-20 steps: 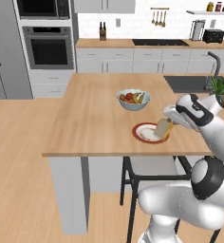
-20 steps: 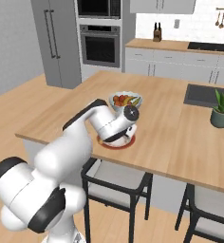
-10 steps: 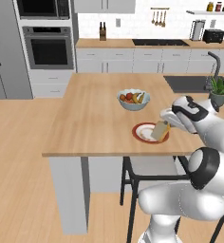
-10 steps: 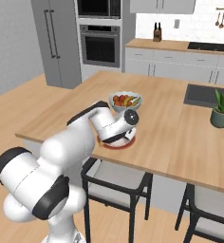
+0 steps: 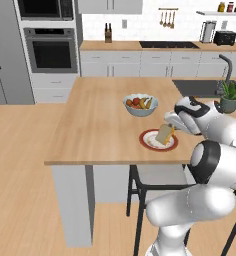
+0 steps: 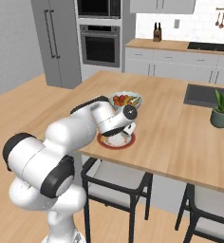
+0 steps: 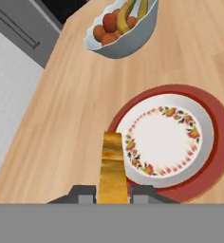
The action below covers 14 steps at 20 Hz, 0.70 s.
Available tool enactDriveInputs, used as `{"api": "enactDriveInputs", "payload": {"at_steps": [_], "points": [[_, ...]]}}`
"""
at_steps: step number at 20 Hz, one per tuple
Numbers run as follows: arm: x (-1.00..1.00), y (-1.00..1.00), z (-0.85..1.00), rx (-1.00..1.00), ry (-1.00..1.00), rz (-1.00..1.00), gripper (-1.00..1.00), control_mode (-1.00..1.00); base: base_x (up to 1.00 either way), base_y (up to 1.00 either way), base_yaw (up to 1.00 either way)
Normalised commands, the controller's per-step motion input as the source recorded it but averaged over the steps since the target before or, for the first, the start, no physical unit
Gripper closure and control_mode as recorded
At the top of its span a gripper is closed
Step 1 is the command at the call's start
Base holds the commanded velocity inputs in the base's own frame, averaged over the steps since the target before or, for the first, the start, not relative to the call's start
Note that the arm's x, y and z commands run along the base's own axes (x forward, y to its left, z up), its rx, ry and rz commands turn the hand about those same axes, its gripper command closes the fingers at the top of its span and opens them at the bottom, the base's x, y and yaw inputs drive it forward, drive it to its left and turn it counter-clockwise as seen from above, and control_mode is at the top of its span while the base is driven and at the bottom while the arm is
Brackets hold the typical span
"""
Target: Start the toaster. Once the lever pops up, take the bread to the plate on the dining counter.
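The dark two-finger claw [image 7: 113, 191] is closed narrow on the pale tan square slice of bread [image 7: 112, 168], which it holds edge-on over the rim of the round red-rimmed plate [image 7: 218, 142] on the light wooden dining counter [image 5: 100, 125]. The finger tips are mostly cut off. In the right base view the arm hides the bread.

Fruit bowl [image 5: 140, 105] just beyond plate [image 5: 159, 140], bare dining counter [image 5: 97, 130] left of both, apparently unobstructed.

Glossy white rounded arm [image 5: 210, 195] segments, dark joint caps, small dark tool [image 5: 173, 126] fingertips.
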Motion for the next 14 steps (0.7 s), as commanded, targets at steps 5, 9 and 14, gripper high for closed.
{"api": "enactDriveInputs", "payload": {"at_steps": [5,9,14], "points": [[0.35,0.0,-0.31,0.0,0.0,0.0,1.0,-1.0,0.0,0.0,0.0],[0.32,0.0,-0.42,0.0,0.0,0.0,1.0,-1.0,0.0,0.0,0.0],[0.34,0.0,-0.29,0.0,0.0,0.0,1.0,-1.0,0.0,0.0,0.0]]}}
